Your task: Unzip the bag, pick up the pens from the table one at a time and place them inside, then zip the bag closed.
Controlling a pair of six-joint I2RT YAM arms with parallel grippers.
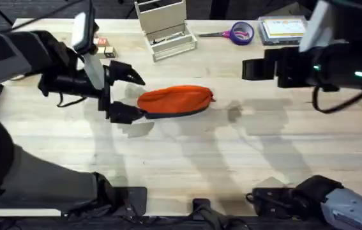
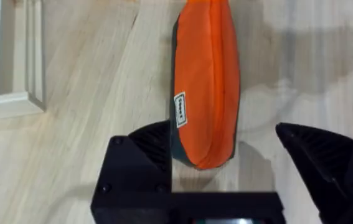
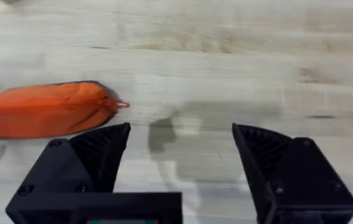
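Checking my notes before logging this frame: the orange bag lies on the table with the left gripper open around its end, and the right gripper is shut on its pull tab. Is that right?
Not quite. The right gripper is open and apart from the pull tab, holding nothing, as the right wrist view shows. The rest holds: the bag lies on the table with the left gripper open around its end.

I see bag (image 1: 174,101) mid-table (image 1: 187,172) | my left gripper (image 1: 128,94) straddling its left end | scissors (image 1: 235,32), rack (image 1: 166,29) along far edge | my right gripper (image 1: 252,68) right of bag, apart
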